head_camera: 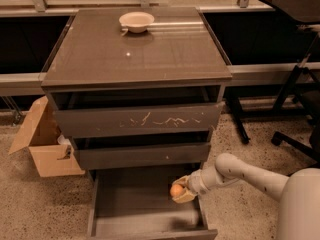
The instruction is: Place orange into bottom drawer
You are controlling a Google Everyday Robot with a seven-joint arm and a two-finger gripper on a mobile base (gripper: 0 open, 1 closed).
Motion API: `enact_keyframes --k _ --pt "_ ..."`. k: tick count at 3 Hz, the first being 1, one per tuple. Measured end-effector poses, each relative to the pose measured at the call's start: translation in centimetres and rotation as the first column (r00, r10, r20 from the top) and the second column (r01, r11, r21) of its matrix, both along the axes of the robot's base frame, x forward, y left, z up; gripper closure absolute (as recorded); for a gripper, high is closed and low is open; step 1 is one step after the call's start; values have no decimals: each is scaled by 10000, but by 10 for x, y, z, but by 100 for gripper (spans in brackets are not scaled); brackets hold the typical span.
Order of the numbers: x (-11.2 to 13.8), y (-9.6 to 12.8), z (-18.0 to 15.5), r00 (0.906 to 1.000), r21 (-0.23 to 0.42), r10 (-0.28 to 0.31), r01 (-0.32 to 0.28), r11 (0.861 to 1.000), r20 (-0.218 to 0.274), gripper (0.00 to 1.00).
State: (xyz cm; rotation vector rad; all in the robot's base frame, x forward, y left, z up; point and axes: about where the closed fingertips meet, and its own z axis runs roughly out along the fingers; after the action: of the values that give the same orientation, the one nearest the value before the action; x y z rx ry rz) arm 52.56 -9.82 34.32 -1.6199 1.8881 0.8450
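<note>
the gripper (pixel 179 193) hung over the right-hand part of the open bottom drawer (pixel 132 204), near its right side wall, with its fingers clamped on the orange (pixel 175 190). the orange sat in that grasp above the drawer's flat grey floor; whether it touched the floor could not be told. just above the gripper was the plain drawer (pixel 142 155), and above that the scratched drawer (pixel 137 120). far up and back from the gripper, a white bowl (pixel 136 21) stood on the cabinet top (pixel 150 59). well off to the gripper's left in view, a cardboard box (pixel 42 149) sat on the ground.
</note>
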Motion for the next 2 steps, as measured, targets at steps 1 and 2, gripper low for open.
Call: enact_keyframes --k 1,2 --pt "9 13 -40 9986 272 524 -523 9983 -27 100" --pt "16 21 -80 9977 573 606 -589 9966 -287 100"
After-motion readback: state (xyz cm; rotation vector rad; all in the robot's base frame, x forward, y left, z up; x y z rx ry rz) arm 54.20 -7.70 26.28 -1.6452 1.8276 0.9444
